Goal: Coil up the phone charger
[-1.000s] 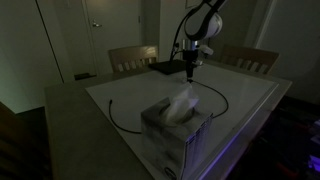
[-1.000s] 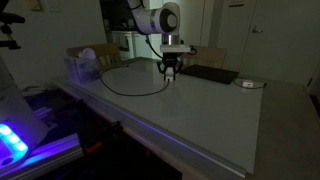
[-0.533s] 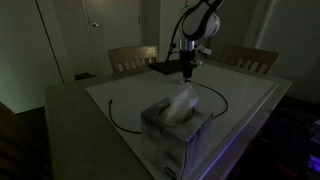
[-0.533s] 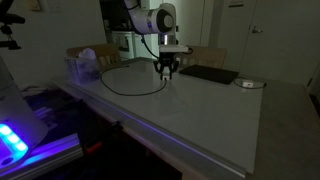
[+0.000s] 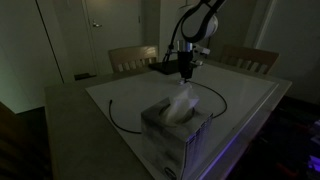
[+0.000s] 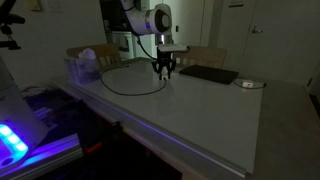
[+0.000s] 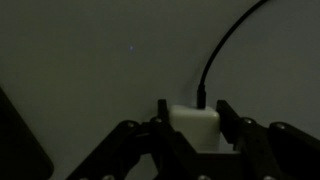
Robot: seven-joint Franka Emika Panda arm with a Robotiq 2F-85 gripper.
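Pinched the phone charger by its white plug block, with the gripper closed to the block's width and low over the table, probably to lead the dark cable, sprawled in a wide loop beside the tissue box, into a coil.

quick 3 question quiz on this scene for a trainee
1. True or false: the gripper is clamped on the tissue box.
2. What sits between the gripper's fingers in the wrist view? A) white plug block B) a pen C) nothing
3. Fill in: the cable lies on the table in one wide, loose ____.
Key: 1 false; 2 A; 3 loop.
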